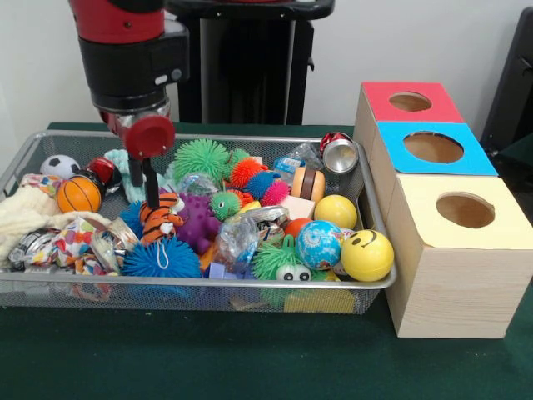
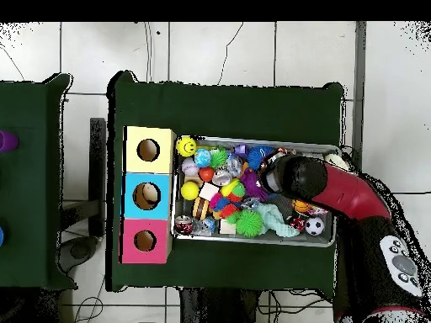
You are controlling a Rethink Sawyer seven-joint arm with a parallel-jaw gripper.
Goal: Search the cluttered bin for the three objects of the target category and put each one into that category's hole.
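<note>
**End effector down over the left of the bin**

You are looking at the arm (image 1: 133, 58) reaching down into the bin (image 1: 379, 283), which is sitting on the green bench (image 1: 208, 358) and is holding a heap of toys. The end effector (image 1: 151, 198) is hanging at an orange-and-black striped tiger toy (image 1: 160, 221) in the left half of the front view; one dark finger (image 1: 151, 185) is showing just above the toy, but you cannot tell whether the end effector is open, closed or gripping it. A blue spiky ball (image 1: 162, 261) is lying just in front of the tiger, and a purple knobbly toy (image 1: 198, 222) is lying beside it. A basketball (image 1: 79, 194) is resting near the left wall, and a yellow smiley ball (image 1: 366, 254) is sitting in the near right corner. Three boxes are standing in a row just beside the bin's right end. The hole (image 1: 410, 102) is showing in the red-topped box (image 1: 433, 104), the farthest of the three, with the blue box (image 1: 483, 158) and the yellow box (image 1: 458, 283) in front of it.
</note>
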